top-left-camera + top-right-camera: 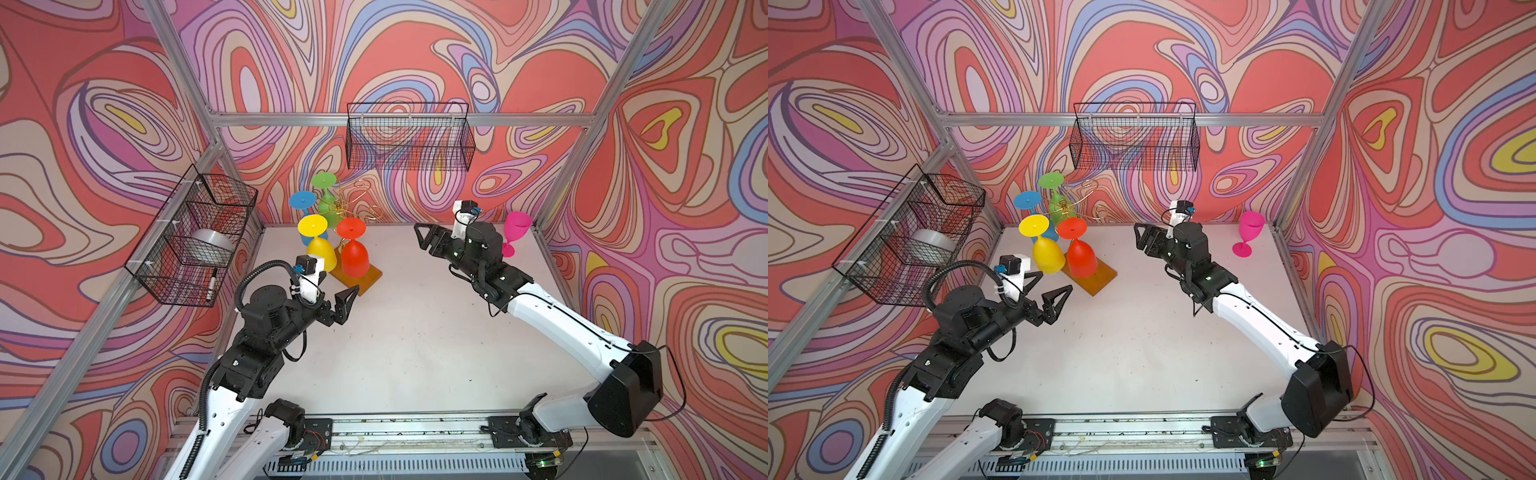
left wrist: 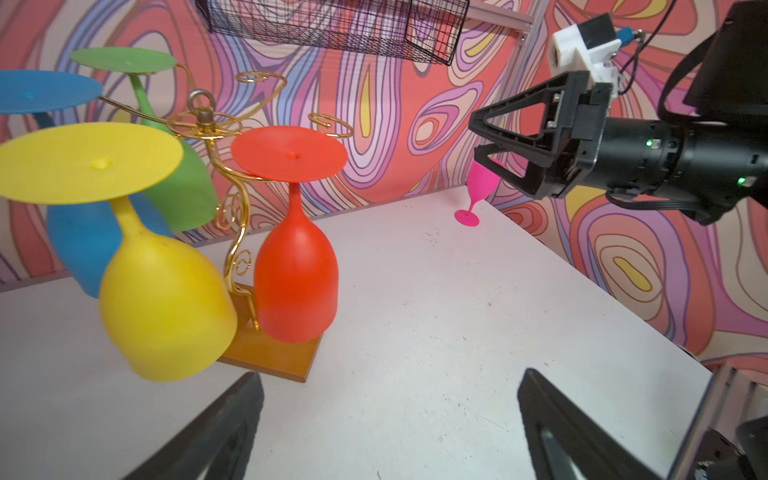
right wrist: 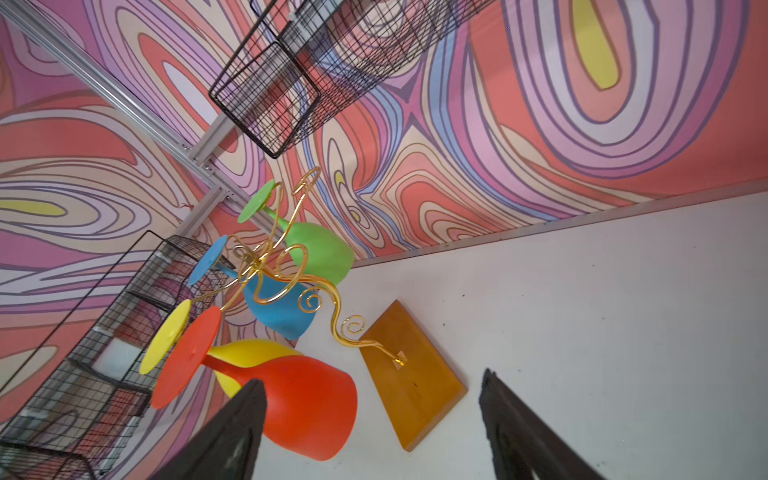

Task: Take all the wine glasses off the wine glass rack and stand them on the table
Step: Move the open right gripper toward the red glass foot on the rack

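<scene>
wine glass rack (image 1: 370,275): red wine glass (image 2: 295,282) hangs bowl-down, foot caught in a loop | pink wine glass (image 1: 1250,232): upright on counter (image 1: 415,332), well apart from rack | left pincer (image 1: 1055,281), right pincer (image 2: 476,137): spread, empty, facing rack

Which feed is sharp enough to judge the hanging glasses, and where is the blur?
Both top views: sharp, evenly lit, wine glass rack small. Left wrist view: yellow glass smeared along its bowl, red glass crisp. Right wrist view: rolled sideways but sharp.
</scene>
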